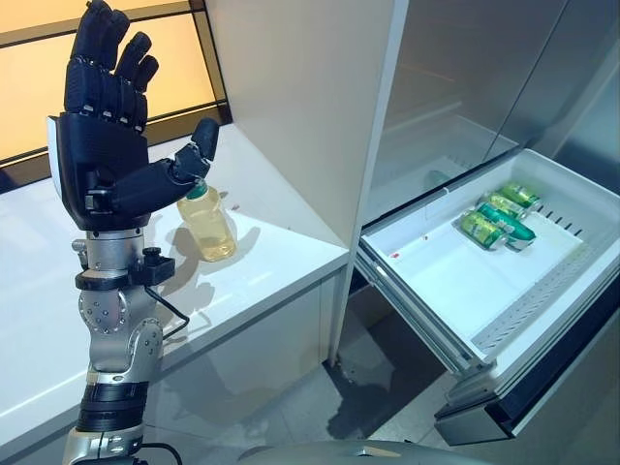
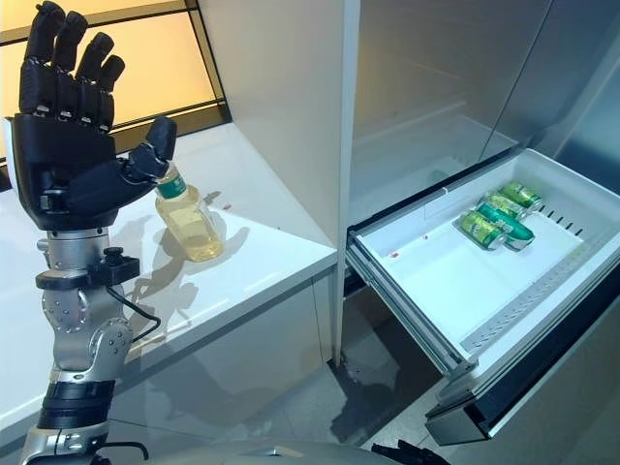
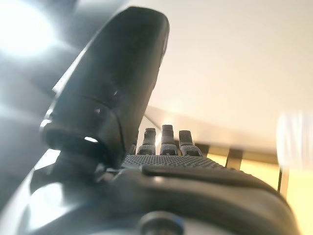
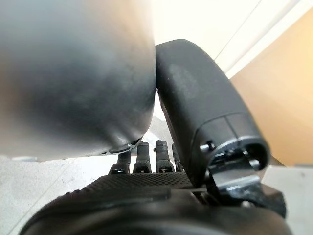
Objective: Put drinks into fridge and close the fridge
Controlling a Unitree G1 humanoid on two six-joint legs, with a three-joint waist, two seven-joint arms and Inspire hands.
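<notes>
A drink bottle (image 1: 206,225) with yellow liquid and a green neck label stands upright on the white counter (image 1: 281,257), next to the fridge's white side wall (image 1: 300,97). My left hand (image 1: 102,155) is raised in front of it, with straight spread fingers and nothing in it; its thumb (image 1: 199,145) shows just above the bottle's cap. The hand also shows in the left wrist view (image 3: 195,196). The fridge's lower drawer (image 1: 455,276) is pulled out, with green cans (image 1: 499,218) lying at its far end. My right hand (image 4: 146,200) shows in its wrist view, fingers straight, beside a blurred grey bulk.
The fridge's upper compartment (image 1: 455,97) is shut above the drawer. The drawer's front panel (image 1: 523,387) juts out over the grey floor (image 1: 368,378). A yellow-lit window (image 1: 39,87) runs behind the counter.
</notes>
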